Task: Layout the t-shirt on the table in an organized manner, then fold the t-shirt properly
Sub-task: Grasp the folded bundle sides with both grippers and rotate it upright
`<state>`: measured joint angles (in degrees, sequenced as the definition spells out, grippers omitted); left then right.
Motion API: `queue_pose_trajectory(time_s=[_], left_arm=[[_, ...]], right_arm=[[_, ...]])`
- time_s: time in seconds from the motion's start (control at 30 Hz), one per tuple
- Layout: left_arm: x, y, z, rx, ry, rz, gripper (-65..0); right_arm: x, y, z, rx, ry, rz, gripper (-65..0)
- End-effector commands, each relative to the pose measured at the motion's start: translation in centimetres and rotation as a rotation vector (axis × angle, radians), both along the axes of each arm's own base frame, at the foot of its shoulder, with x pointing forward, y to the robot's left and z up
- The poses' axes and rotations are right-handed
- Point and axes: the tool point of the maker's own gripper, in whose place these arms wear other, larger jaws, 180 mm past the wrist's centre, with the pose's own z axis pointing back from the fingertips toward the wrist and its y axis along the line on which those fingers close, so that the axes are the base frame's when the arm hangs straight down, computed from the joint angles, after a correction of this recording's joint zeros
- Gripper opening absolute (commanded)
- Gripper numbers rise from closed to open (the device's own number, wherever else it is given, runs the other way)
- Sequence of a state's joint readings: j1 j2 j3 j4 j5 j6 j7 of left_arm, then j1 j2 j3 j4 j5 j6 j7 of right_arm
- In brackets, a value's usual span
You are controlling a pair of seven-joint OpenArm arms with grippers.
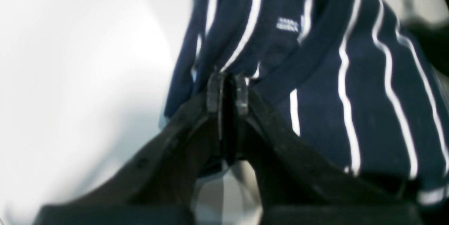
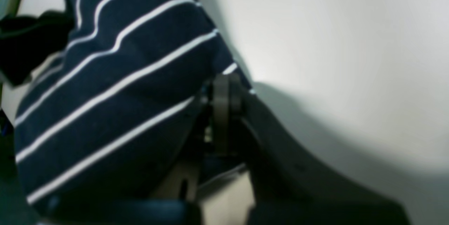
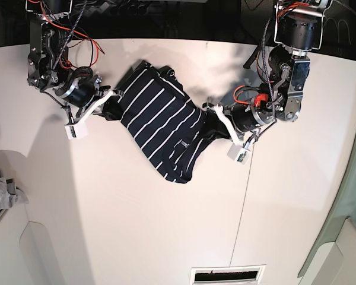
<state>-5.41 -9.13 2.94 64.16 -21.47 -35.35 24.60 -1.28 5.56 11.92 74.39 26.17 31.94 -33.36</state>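
- The shirt (image 3: 163,127) hangs bunched between our two grippers over the middle of the counter (image 3: 136,225), its body sagging toward us in a crumpled diagonal with the stripes running askew; whether the low end rests on the counter or clears it, we cannot tell.
- Our left gripper (image 1: 227,91) has its jaws nearly together, pinching a fold of cloth at one edge of the shirt, with the small white label just beyond the tips.
- Our right gripper (image 2: 224,93) is clamped tight on the opposite edge; in its wrist view the striped cloth drapes off to one side of the jaws and bare counter lies on the other.
- We judge the step in hand to be the laying out: the shirt is held at two points but is not yet spread flat.
- To do it well, we would draw the two grippers apart evenly until the cloth between them is taut, so that the slack folds fall out before anything is set down.
- We would keep both grips level with each other, so the held edge lands as a straight line and not on a slant.
- We would lower the free end first and drag gently away from it, letting the counter smooth the body as it settles.
- The pinches look shallow, so a hard pull could slip a corner free; a slow pull seems safer.
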Motion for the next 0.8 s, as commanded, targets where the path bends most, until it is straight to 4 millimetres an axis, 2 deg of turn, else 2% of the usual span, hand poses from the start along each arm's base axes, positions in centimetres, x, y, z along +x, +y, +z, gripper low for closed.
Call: queue_pose_trajectory(time_s=[0.0, 0.1, 0.23, 0.33, 0.5, 0.6, 0.7, 0.77], left_arm=[[1.3, 1.4, -0.2, 0.055, 0.009, 0.037, -59.6], [3.4, 2.0, -0.1, 0.061, 0.016, 0.071, -59.6], [6.0, 2.0, 1.4, 0.057, -0.016, 0.078, -59.6], [7.0, 2.1, 2.3, 0.057, -0.035, 0.078, -59.6], [7.1, 1.8, 2.5, 0.032, -0.032, 0.083, -59.6], [6.9, 0.9, 3.1, -0.013, -0.042, 0.045, -59.6], [6.3, -0.2, 3.7, -0.069, -0.016, -0.001, -59.6], [5.9, -1.4, 5.0, -0.121, -0.014, -0.061, -59.6]], right_arm=[[0.3, -0.1, 0.6, 0.005, -0.022, 0.0, -65.0], [-0.6, 0.2, 0.5, 0.04, -0.012, -0.005, -65.0], [-1.0, 0.7, 0.6, 0.079, -0.008, -0.018, -65.0], [-1.0, 1.3, 0.7, 0.092, -0.005, -0.017, -65.0], [-0.8, 2.7, 1.1, 0.125, -0.013, -0.02, -65.0], [-0.6, 3.4, 1.4, 0.142, -0.022, -0.022, -65.0], [0.0, 2.9, 2.1, 0.125, -0.052, -0.026, -65.0], [0.6, 2.3, 2.6, 0.106, -0.076, -0.032, -65.0]])
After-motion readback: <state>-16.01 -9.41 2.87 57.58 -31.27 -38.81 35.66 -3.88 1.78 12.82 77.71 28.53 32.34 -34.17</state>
